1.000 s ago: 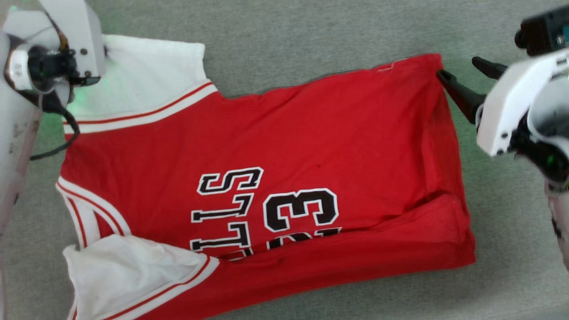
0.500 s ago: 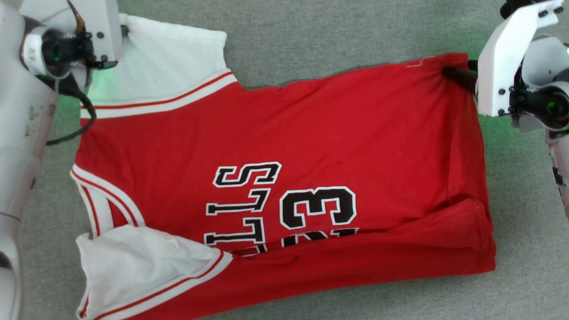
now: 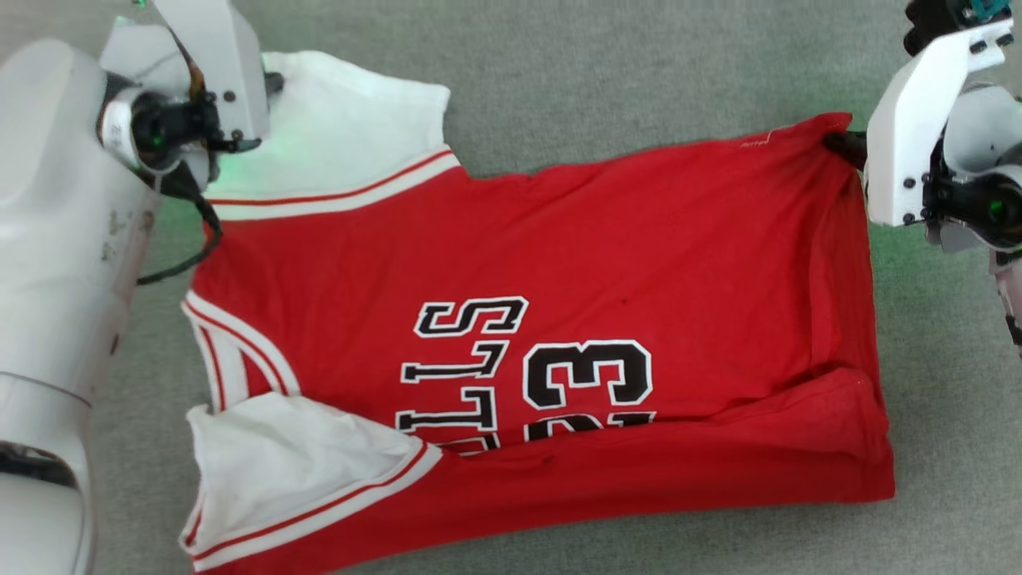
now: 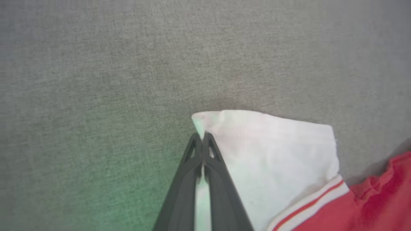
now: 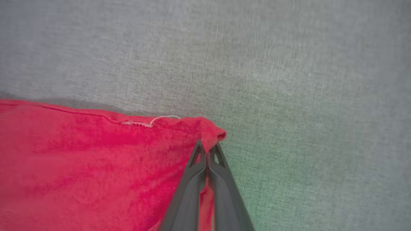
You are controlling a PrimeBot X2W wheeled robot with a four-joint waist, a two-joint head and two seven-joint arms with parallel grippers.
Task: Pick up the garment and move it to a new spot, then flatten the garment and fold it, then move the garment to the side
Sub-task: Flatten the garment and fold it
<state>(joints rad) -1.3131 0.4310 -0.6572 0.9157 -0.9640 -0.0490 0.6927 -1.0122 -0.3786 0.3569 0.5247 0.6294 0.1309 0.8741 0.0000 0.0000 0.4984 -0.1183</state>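
Now we see the red jersey shirt with white short sleeves [image 3: 607,255] lying spread on the grey fabric-covered table [image 3: 639,64], across the middle of the head view. Along the bottom of that frame a red band of the shirt is folded up over part of the black lettering [image 3: 467,375] and the black number [image 3: 587,375]. Our left hand [image 3: 270,81], at the upper left, is clamped on the corner of the upper white sleeve [image 3: 343,136]. In the left wrist view its dark fingers [image 4: 188,179] press together with white cloth between them. Our right hand [image 3: 842,145], at the upper right, is clamped on the red hem corner. The right wrist view shows red cloth pinched between its two fingers.
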